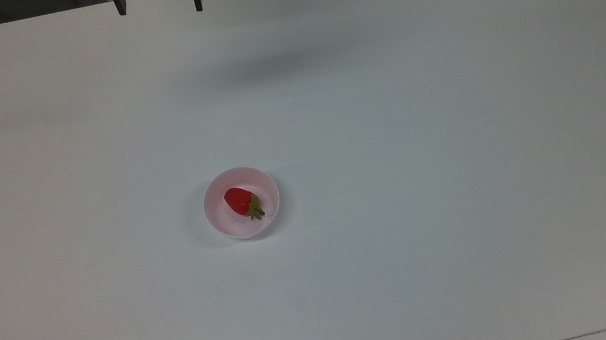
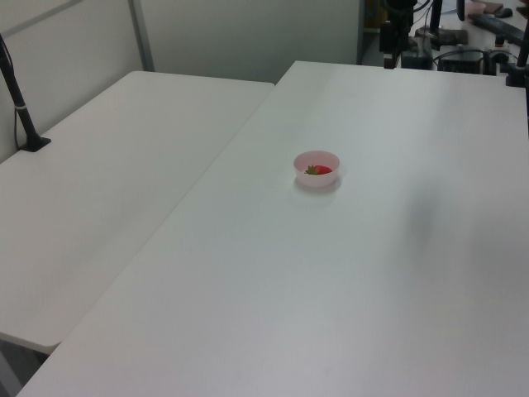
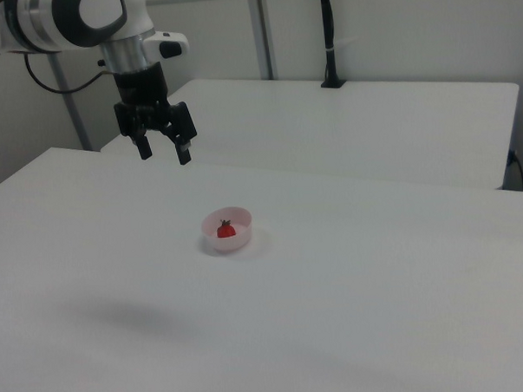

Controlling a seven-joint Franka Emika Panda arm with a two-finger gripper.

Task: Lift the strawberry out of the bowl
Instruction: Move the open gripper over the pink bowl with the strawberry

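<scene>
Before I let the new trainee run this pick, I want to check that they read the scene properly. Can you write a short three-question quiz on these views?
1. True or false: the strawberry lies inside the bowl.
2. In the top view, the strawberry's leafy cap points toward: A) upper left, B) lower right, C) straight up.
3. Fill in: the claw hangs above the table with its fingers ____ and nothing between them.

Key
1. True. It rests on the pale pink bowl's floor.
2. B. The red tip points toward the upper left.
3. Open. In the right view the claw is above and to the bowl's left, well clear of it.
</scene>
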